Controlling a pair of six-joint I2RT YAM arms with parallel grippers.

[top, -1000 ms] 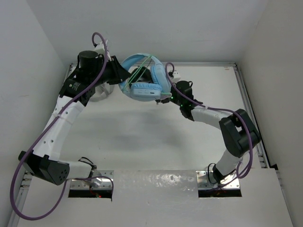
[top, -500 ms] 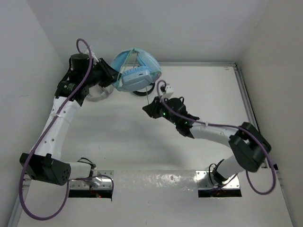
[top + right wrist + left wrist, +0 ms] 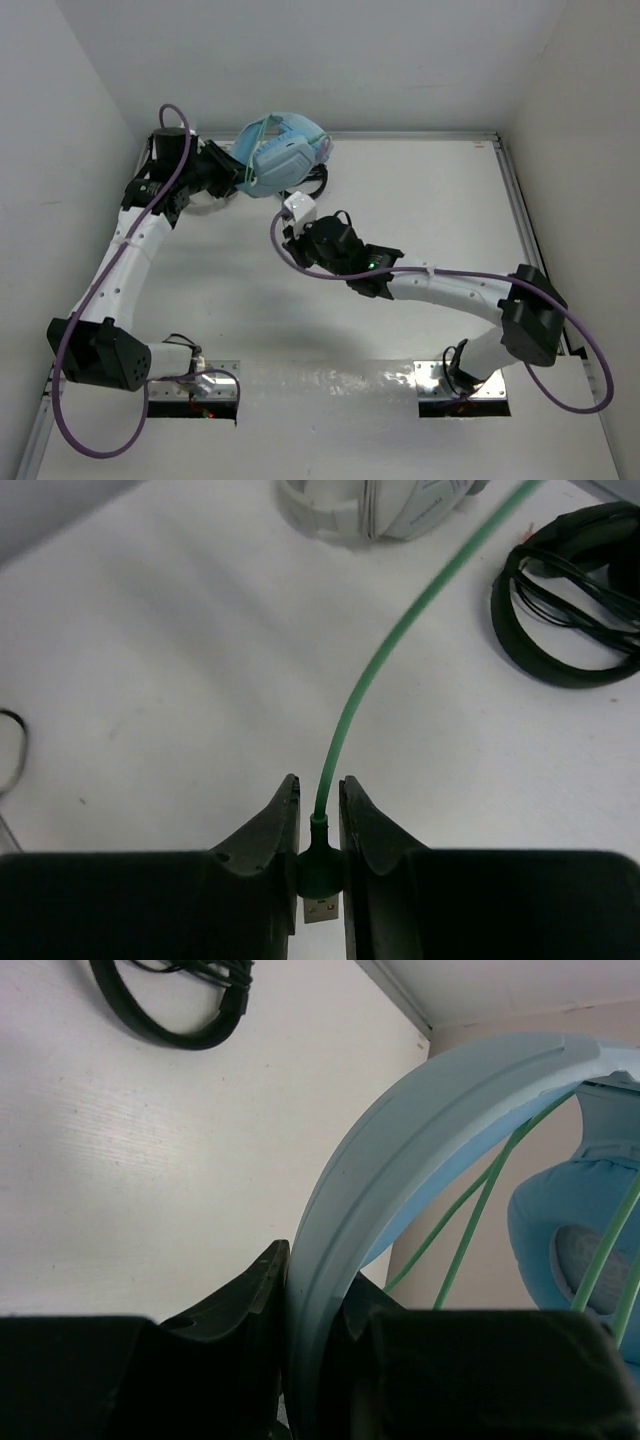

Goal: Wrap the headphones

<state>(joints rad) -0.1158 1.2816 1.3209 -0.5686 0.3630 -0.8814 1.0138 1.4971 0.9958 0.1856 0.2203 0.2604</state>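
**Top external and wrist views: headphones held aloft, plug pinched**

Top external view showed the headphones (image 3: pixel 280 158) lifted off the table (image 3: pixel 450 200), above and just left of the black headphones (image 3: pixel 312 186). The left gripper (image 3: pixel 310 1290) was clamped across the headband (image 3: pixel 430 1130), with one finger on each face, low on the arch. Strands of the green cable (image 3: pixel 480 1200) crossed the gap between the band and an earcup (image 3: pixel 570 1230).

The right gripper (image 3: pixel 318 805) sat on the arm-base side of the black headphones. It was closed on the plug (image 3: pixel 319 875), and the plug's metal tip showed below the jaws. From the plug the cable ran in a shallow curve up past the black headphones. Grey headphones (image 3: pixel 380 505) lay left of the black pair.

Handling, as a judgement:
- **Headphones:** They appeared light, with a stiff plastic band and soft pads.
- **Where to hold:** The band was the sound place to grip, since the pads would squash and slide.
- **Band risk:** Its smooth faces might let the set pivot between the fingers if the cable pulled sideways.
- **Cable:** It looked thin, limp and slightly springy, so loops would tend to loosen unless kept under light tension.
- **Plug:** The moulded body gave a firmer hold than the cord itself, but a hard tug could strain that joint.
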